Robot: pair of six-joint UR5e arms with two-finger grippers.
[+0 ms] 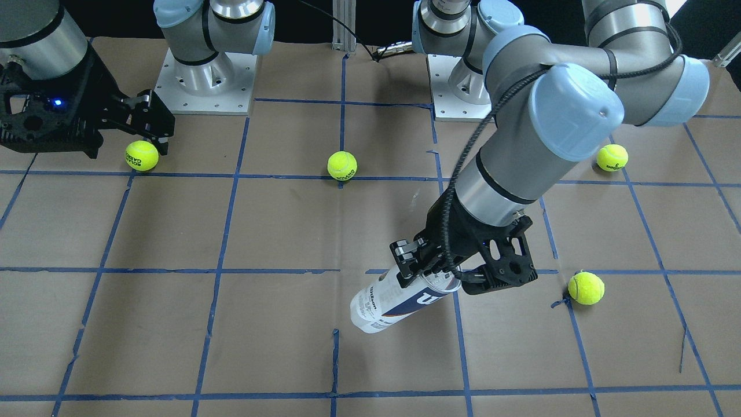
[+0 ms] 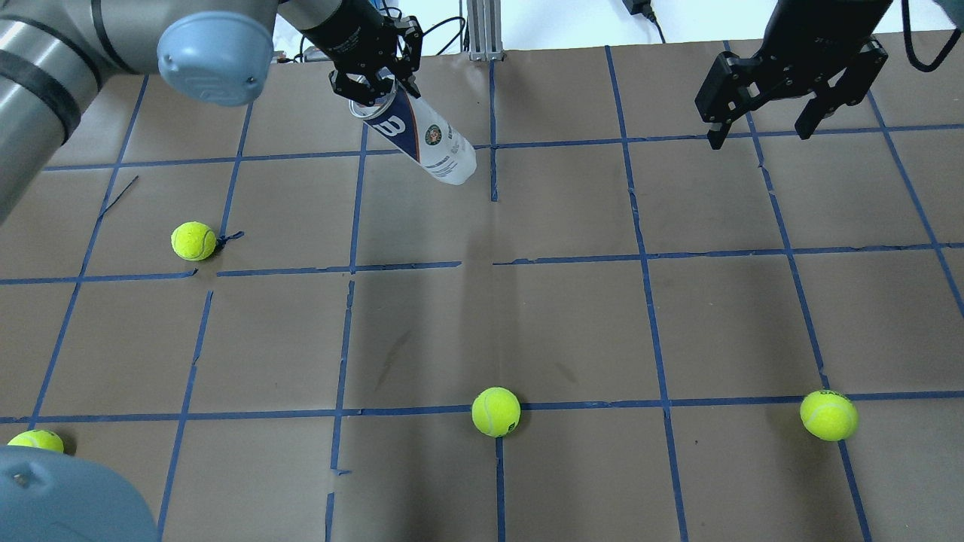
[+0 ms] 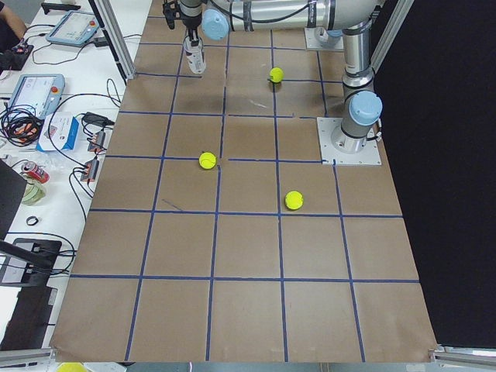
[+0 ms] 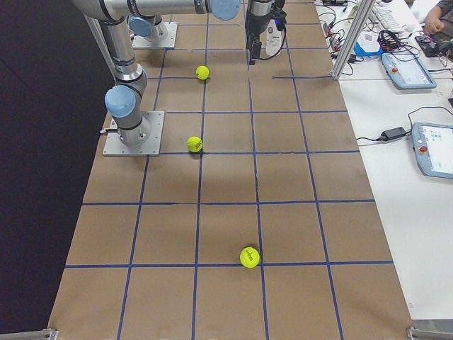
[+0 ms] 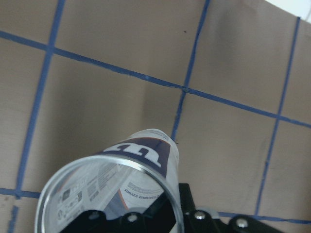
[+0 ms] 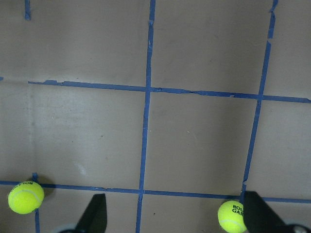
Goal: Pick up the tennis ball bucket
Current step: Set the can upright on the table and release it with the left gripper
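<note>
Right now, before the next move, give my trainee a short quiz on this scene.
1. Which one holds the tennis ball bucket? A) left end effector B) right end effector C) neither
2. True or false: the right end effector is shut.
3. How many loose tennis balls lie on the table?
Key: 1 A; 2 false; 3 five.

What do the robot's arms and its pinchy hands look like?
The left arm and right arm are round silver tubes with pale-blue joint caps and black rings. A black cable runs down the left one. The left gripper and right gripper are black with two fingers each; a tiny blue light glows by the right one.
</note>
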